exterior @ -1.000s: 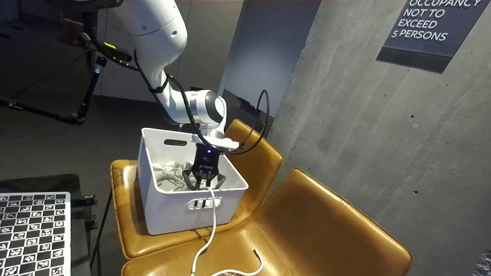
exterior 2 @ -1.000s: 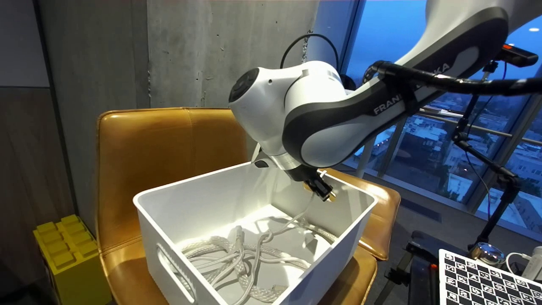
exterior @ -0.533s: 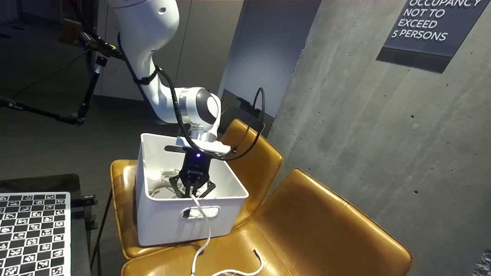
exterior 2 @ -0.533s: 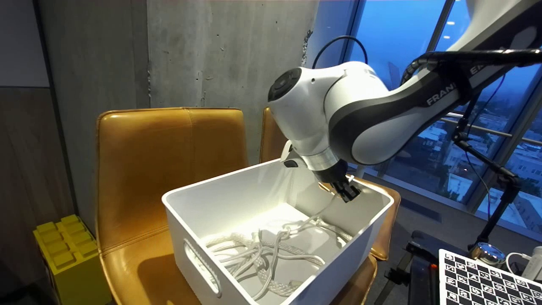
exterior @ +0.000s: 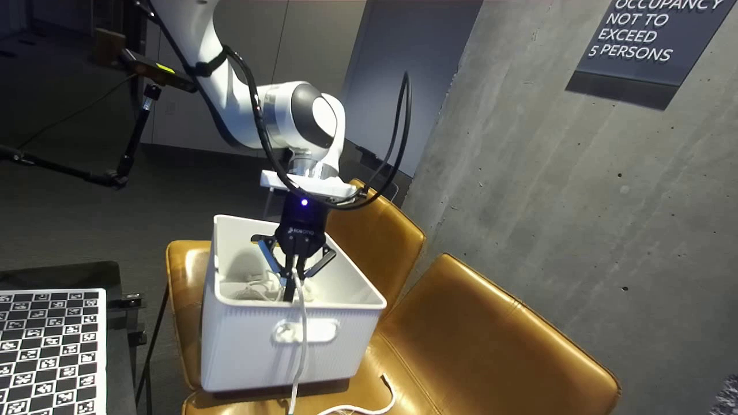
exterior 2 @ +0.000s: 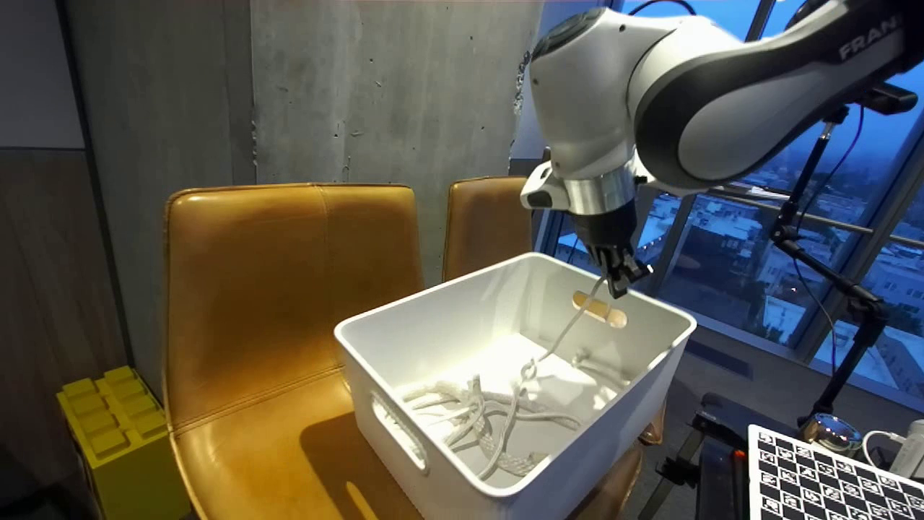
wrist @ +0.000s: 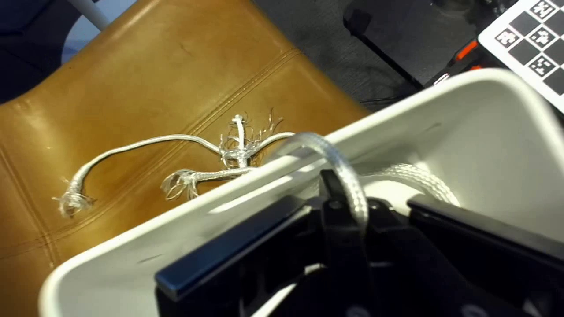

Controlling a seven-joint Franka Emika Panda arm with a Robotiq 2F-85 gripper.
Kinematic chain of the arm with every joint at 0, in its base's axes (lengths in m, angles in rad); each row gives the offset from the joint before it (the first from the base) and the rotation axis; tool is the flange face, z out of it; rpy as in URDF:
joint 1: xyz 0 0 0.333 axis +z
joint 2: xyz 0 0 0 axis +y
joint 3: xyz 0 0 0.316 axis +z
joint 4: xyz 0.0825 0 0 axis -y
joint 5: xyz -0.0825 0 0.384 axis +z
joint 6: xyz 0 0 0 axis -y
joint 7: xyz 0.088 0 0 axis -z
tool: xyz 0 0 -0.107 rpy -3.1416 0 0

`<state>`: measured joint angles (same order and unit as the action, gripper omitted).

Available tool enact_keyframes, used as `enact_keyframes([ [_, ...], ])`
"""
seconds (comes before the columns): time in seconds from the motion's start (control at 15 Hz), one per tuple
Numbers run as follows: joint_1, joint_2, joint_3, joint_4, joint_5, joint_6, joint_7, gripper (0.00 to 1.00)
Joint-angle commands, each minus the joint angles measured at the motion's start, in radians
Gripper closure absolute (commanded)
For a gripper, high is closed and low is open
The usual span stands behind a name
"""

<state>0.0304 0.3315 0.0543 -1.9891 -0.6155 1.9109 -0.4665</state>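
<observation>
Hand (exterior: 291,286) higher than before, tight on white rope (wrist: 347,176), most of it below.

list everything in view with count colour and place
bin: 1, white, on chairs
rope: count unclear, white, in bin and on chair
chairs: 2 visible, tan, beneath and beside bin
table: 1, black, beside chairs
board: 1, black-and-white, on table
round thing: 1, silver, by board
device: 1, white, by board, unclear
block: 1, yellow, beside chair
sign: 1, dark, on wall
windows: several, blue, behind stand
stand: 1, black, near table
camera: 1, black, on stand
floor: 1, grey, beyond chairs
cable: 1, black, along arm
arm: 1, white and dark, above bin
gripper: 1, black, over bin, shut on rope
</observation>
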Motion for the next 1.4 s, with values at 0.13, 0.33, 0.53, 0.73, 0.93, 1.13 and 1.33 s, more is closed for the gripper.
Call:
enact_keyframes([
  [0.13,-0.043,-0.143,-0.015,-0.025,0.086,0.032,-0.030,1.00],
  [0.33,-0.047,-0.172,-0.016,0.005,0.166,0.000,-0.028,1.00],
  [0.53,-0.013,-0.204,0.012,0.082,0.251,-0.060,-0.001,1.00],
  [0.73,0.039,-0.205,0.050,0.196,0.296,-0.113,0.045,1.00],
  [0.93,0.088,-0.165,0.078,0.295,0.282,-0.130,0.098,1.00],
  [1.13,0.105,-0.127,0.081,0.311,0.276,-0.109,0.120,1.00],
  [1.33,0.072,-0.101,0.048,0.210,0.268,-0.038,0.125,0.74],
])
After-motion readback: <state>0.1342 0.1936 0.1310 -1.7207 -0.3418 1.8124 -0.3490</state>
